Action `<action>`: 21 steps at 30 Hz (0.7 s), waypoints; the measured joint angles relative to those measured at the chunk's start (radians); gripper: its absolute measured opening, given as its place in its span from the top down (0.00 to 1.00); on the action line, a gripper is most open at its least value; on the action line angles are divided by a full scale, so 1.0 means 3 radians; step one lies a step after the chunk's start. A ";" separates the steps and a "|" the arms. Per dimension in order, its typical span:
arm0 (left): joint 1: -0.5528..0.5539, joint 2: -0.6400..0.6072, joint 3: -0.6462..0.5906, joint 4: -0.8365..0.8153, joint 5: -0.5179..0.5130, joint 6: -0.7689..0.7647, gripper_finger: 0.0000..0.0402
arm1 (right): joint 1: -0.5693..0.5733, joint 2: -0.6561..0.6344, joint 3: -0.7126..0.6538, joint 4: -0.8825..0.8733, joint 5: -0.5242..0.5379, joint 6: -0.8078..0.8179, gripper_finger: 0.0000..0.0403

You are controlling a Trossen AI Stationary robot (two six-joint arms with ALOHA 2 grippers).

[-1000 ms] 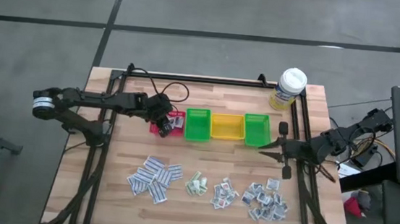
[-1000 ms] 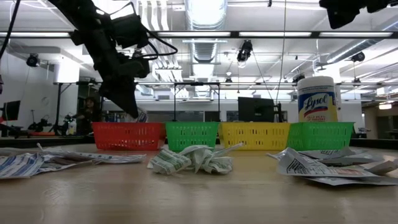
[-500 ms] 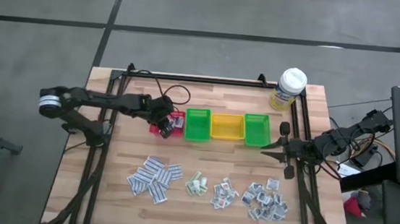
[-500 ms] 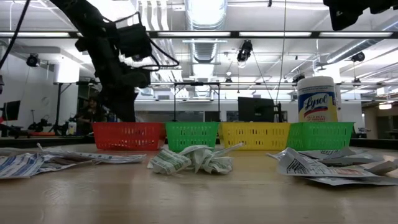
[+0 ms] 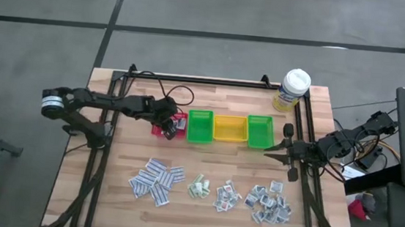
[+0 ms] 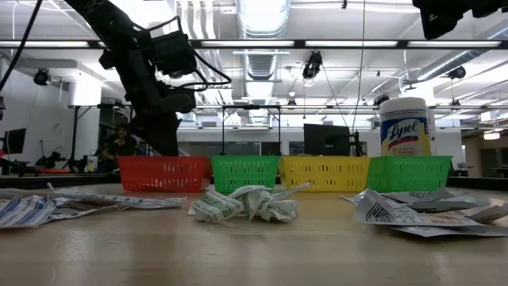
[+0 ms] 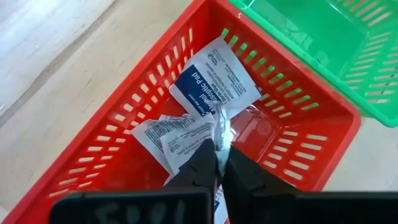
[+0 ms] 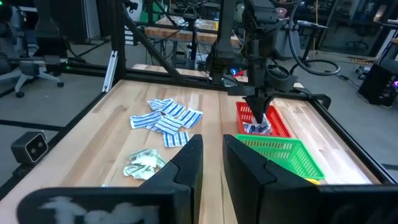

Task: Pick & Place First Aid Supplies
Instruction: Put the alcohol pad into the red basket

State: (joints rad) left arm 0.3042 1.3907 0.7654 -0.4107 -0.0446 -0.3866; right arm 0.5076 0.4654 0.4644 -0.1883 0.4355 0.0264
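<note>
Loose packets (image 5: 210, 190) lie in heaps at the near table edge. Behind them, left gripper (image 7: 219, 163) sits low in the red bin (image 7: 124, 115), fingers nearly closed, pinching a white packet (image 7: 219, 127) w/ others underneath. Right gripper (image 5: 273, 151) waits beside the green bin (image 5: 259, 131), slightly open, holding nothing.

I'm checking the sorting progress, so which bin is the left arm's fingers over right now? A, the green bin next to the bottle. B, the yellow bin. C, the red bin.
C: the left wrist view shows the left gripper just above the red bin, with white packets lying inside it.
</note>
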 joint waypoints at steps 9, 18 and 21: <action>0.0003 -0.0065 0.0000 -0.0029 -0.0086 0.0111 0.72 | 0.0000 0.0003 0.0000 -0.0001 0.0001 0.0000 0.85; 0.0012 -0.0486 0.0275 -0.0725 -0.0292 0.0235 0.68 | 0.0000 0.0003 -0.0001 -0.0026 0.0003 0.0068 0.85; 0.0008 -0.0686 0.0373 -0.0805 -0.0291 0.0217 0.68 | 0.0000 0.0010 -0.0001 -0.0067 0.0004 0.0211 0.85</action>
State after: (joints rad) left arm 0.3068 1.1849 0.8774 -0.6522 -0.1318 -0.3215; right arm 0.5076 0.4683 0.4641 -0.2084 0.4367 0.0896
